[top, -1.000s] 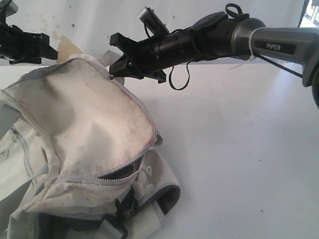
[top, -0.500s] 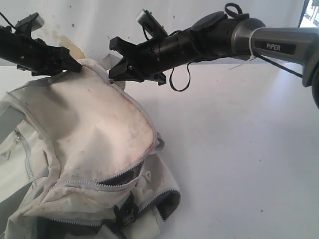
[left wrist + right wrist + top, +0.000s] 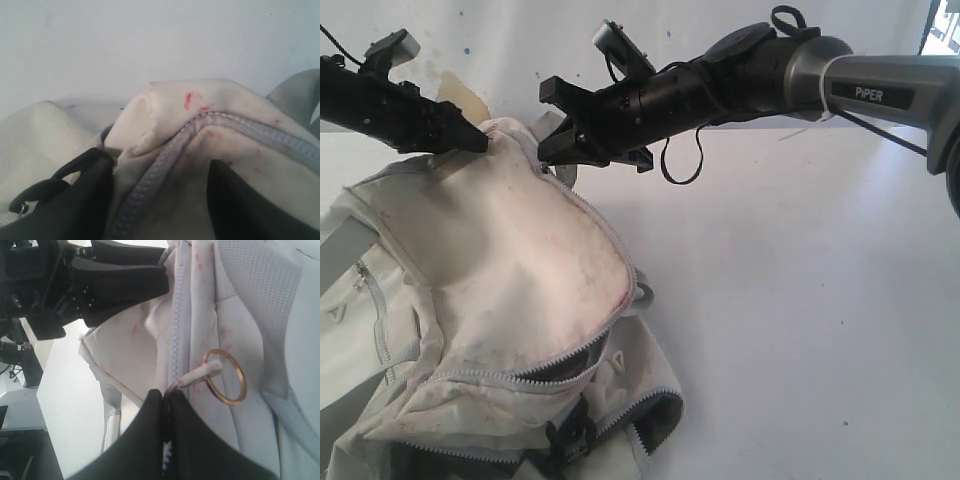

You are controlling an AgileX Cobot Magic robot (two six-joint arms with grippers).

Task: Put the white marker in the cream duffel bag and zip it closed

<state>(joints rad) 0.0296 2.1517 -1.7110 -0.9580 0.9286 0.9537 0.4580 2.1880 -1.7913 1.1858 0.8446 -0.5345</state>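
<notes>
The cream duffel bag (image 3: 520,260) lies slumped on the left of the table, its top end pulled up. My left gripper (image 3: 478,140) is closing on a fold of its fabric beside the grey zipper (image 3: 165,165); in the left wrist view the gripper (image 3: 157,162) has that bunched fold filling the space between its black fingers. My right gripper (image 3: 552,150) reaches across to the same end. Its fingers (image 3: 150,410) are shut on the cream zipper pull tab (image 3: 200,374), which carries a gold ring (image 3: 225,377). The white marker is out of view.
The white table (image 3: 800,300) stretches to the right of the bag, with a white wall (image 3: 500,60) behind. A black buckle (image 3: 570,435) and a partly open zipped pocket (image 3: 560,360) face the front. A grey strap (image 3: 340,250) hangs at the left.
My left gripper came in from the far left and reached the bag's top end. The right gripper barely moved.
</notes>
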